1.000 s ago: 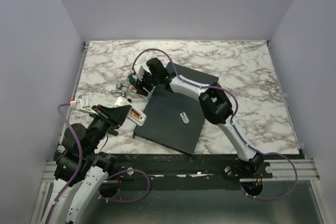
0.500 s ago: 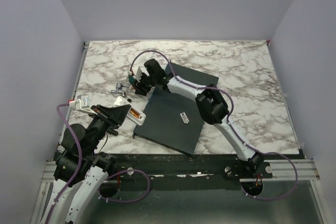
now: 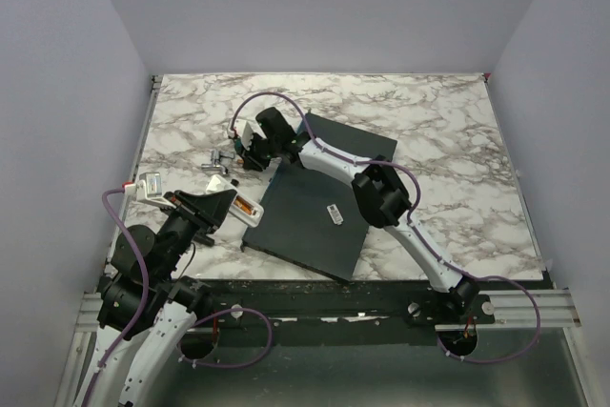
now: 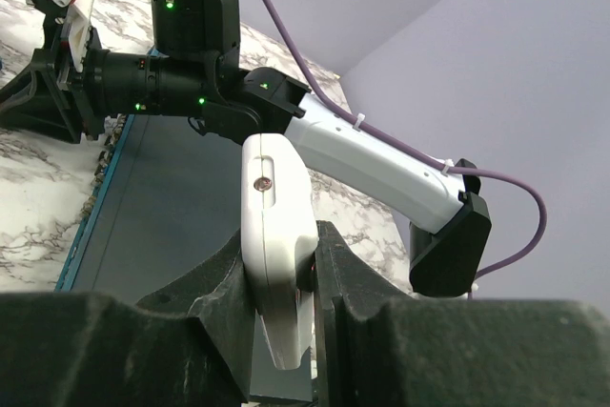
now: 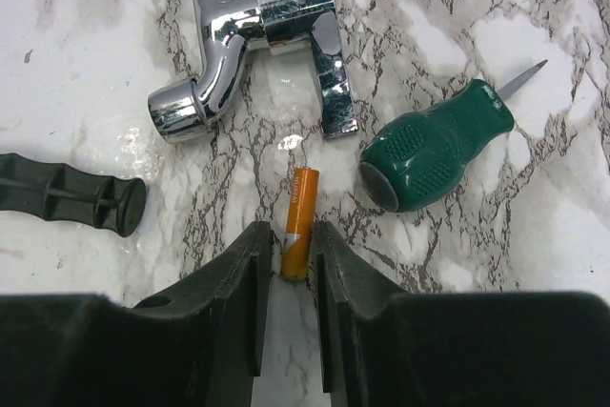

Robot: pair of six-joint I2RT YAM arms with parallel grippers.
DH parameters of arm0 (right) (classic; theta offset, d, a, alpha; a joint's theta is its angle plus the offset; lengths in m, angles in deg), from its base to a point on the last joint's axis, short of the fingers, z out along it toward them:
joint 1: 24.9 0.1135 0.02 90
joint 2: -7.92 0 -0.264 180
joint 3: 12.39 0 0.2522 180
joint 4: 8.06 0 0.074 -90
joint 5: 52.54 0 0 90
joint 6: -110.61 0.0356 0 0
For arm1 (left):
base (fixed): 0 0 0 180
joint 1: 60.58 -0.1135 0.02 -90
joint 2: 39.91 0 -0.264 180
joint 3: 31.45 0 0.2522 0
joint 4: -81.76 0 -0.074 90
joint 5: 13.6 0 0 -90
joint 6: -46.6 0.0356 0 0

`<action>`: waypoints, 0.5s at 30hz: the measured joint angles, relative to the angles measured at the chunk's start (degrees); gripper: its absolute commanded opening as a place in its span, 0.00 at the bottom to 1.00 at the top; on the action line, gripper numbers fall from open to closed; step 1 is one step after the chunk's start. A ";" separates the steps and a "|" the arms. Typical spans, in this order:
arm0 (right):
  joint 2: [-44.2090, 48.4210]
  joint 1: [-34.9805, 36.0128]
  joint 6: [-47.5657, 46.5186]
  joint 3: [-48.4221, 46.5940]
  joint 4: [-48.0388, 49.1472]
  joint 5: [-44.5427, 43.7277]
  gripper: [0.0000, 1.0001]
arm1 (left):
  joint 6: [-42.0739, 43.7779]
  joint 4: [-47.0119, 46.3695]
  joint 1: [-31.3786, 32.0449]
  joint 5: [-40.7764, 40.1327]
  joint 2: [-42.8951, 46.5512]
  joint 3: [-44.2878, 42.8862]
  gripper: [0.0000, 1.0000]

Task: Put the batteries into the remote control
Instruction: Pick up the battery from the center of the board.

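Note:
The white remote control (image 4: 276,197) stands on edge between the pads of my left gripper (image 4: 283,237), which is shut on it at the table's near left (image 3: 232,203). An orange strip (image 3: 247,208) shows in the remote's upturned back. One orange battery (image 5: 299,212) lies on the marble. My right gripper (image 5: 291,232) is down over it at the far left (image 3: 250,152). Its jaws flank the battery's near end, the right one about touching and a thin gap on the left.
A chrome tap fitting (image 5: 248,45), a green-handled screwdriver (image 5: 434,145) and a black ribbed handle (image 5: 71,193) lie close around the battery. The large dark grey slab (image 3: 315,221) lies mid-table with a small white piece (image 3: 334,213) on it.
My right gripper has shifted a little left over the marble beside the tap fitting, and its jaws have narrowed around the battery. The left arm and the remote have not moved.

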 measured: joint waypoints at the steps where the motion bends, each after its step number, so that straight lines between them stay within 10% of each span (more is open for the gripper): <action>1: -0.09 0.02 0.11 -0.20 -0.26 -0.13 0.26 | 0.00 0.02 0.00 0.00 0.02 0.00 0.00; 8: -0.31 0.28 0.83 -0.63 -0.70 -1.20 0.01 | 0.00 0.07 0.00 0.00 0.09 0.00 0.00; 15: 0.76 0.42 3.69 1.42 1.79 -3.32 0.01 | 0.00 0.07 0.00 0.00 0.09 0.00 0.00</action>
